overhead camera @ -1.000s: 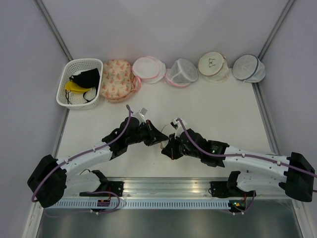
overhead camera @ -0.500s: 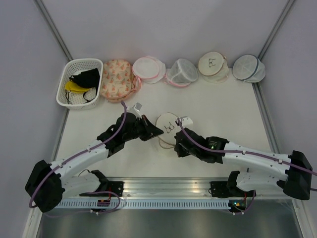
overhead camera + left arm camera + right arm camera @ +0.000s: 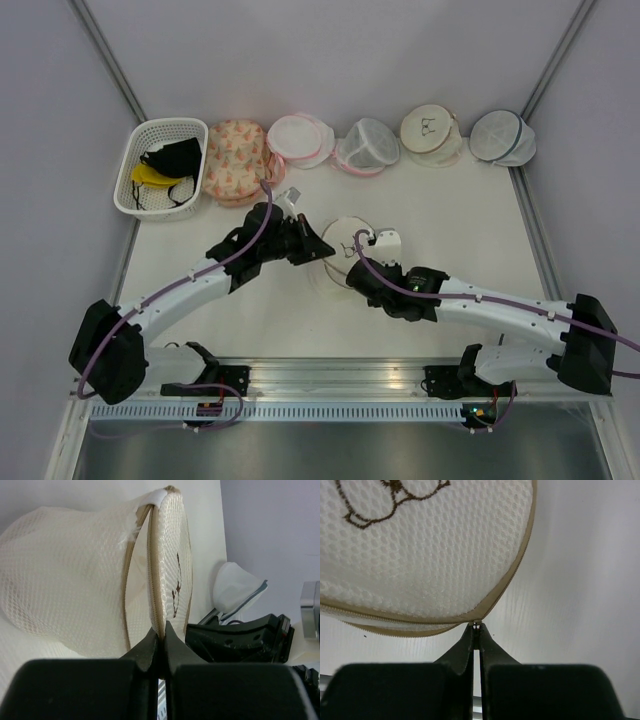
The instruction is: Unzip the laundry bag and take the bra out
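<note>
The laundry bag (image 3: 338, 238), cream mesh with tan zip trim and a small dark mark on its flat face, is held between both grippers at mid-table. My left gripper (image 3: 320, 252) is shut on the bag's tan trim (image 3: 159, 615) and holds the bag (image 3: 65, 580) on edge. My right gripper (image 3: 355, 268) is shut on the small zip pull (image 3: 477, 625) at the bag's (image 3: 430, 555) lower rim. Left of the pull the two zip lines run apart, a short opened stretch. The bra is hidden.
Along the back wall stand a white basket (image 3: 128, 165) holding black and yellow bras, a floral pouch (image 3: 235, 160), two pink-trimmed pouches (image 3: 298, 140) (image 3: 368, 146), another cream pouch (image 3: 428, 130) and a blue-trimmed pouch (image 3: 502, 137). Grey walls close both sides.
Both arms have carried the bag away from the near edge, toward the back. The left gripper has closed fully on the trim. The bag now shows more between the grippers.
</note>
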`<state>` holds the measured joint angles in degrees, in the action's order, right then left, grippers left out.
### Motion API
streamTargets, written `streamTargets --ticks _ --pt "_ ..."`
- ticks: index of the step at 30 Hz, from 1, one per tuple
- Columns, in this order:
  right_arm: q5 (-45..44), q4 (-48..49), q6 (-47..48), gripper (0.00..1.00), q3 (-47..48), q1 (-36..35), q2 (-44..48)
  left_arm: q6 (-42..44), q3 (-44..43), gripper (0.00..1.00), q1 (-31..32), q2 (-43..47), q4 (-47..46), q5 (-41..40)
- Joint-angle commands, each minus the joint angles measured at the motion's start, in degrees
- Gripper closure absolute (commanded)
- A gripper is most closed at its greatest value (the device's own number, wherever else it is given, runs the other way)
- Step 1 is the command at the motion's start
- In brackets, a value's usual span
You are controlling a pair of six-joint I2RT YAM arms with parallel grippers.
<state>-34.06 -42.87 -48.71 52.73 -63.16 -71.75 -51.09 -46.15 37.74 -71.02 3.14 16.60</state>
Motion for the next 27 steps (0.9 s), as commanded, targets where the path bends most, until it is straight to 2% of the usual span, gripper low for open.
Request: streamTargets --ticks 1,3,5,6,7,9,12,18,23,27 --pt "1.09 0.06 3.87 0.99 -1.49 0.58 2.91 8.54 -7.01 0.98 -1.87 -3.93 -5.94 2.2" --pt "3.55 3.04 4.41 1.0 -2.8 0.58 4.33 9.43 -8.77 0.97 -2.66 -5.69 -8.4 3.08" --pt "4.62 5.33 4.67 1.0 -3.86 0.58 5.91 9.69 -11.41 0.67 -3.37 -7.98 -6.84 2.83" --pt "5.23 5.95 4.76 1.0 -4.12 0.58 6.35 9.61 -12.37 0.34 -3.46 -8.25 -5.44 0.74" --pt "6.19 6.57 4.94 1.0 -4.39 0.58 6.96 9.08 -12.65 0.27 -3.46 -8.08 -0.46 -1.03" --pt "7.08 8.24 5.29 1.0 -5.0 0.58 7.32 8.12 -11.6 0.22 -3.46 -6.94 3.7 -5.32" --pt "10.32 12.19 6.78 1.0 -6.15 0.58 7.85 4.44 -5.65 0.2 -3.37 -2.29 7.14 -6.84" --pt "19.82 23.88 8.63 1.0 -8.61 0.58 8.81 -5.4 6.31 0.19 -0.21 6.06 1.8 -1.15" --pt "26.93 33.27 8.37 0.99 -9.84 0.49 8.12 -10.17 8.8 0.19 5.32 6.25 -2.6 -0.86" --pt "32.21 37.94 8.28 0.99 -10.19 0.49 6.45 -11.22 8.54 0.19 7.0 3.8 -7.08 -0.96"
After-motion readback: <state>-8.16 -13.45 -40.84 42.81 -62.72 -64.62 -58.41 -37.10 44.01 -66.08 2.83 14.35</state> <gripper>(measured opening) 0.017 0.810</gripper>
